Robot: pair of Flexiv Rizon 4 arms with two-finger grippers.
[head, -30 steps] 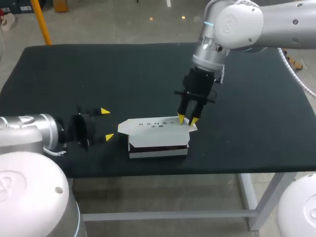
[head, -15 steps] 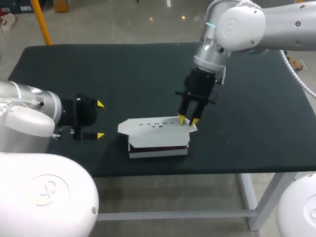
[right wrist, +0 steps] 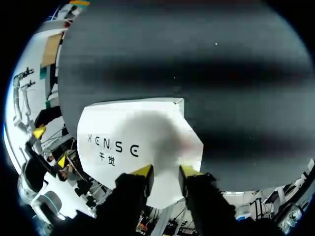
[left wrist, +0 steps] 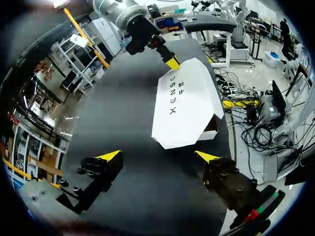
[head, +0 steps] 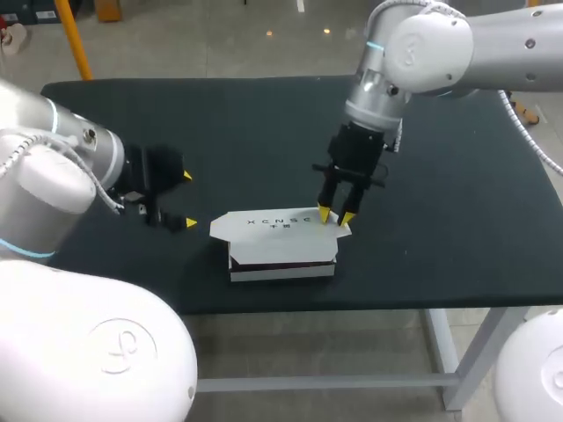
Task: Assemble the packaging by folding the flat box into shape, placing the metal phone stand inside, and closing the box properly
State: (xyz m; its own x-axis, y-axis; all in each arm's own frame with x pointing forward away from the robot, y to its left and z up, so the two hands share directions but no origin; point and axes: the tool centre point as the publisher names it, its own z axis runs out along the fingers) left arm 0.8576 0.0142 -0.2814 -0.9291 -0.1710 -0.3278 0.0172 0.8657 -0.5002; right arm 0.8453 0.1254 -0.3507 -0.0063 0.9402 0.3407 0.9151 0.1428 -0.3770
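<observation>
- Box [head: 281, 251]: a low, oblong carton of smooth white card. It has a flat lid with dark print along the top and a dark band along the front side under the lid. The lid's left end is cut to a blunt point that juts past the body.
- It lies on the table [head: 220, 123], a dark, matte, cloth-like surface, near the front edge and a little right of the middle.
- Left gripper [head: 188, 200]: black fingers with yellow tips, spread wide and holding nothing. It is to the left of the box and apart from it, with only bare table between the tips. In the left wrist view the lid's pointed end lies ahead of the gap, clear of both fingers.
- Nothing stands between the left gripper and the box.
- Right gripper [head: 334, 215]: it comes down steeply from above onto the right end of the lid. Its two fingers are close together with a narrow gap, and nothing is pinched between them.
- In the right wrist view the white lid spreads out just ahead of the tips. The tips are at the lid's right edge, but I cannot tell whether they press on the card.
</observation>
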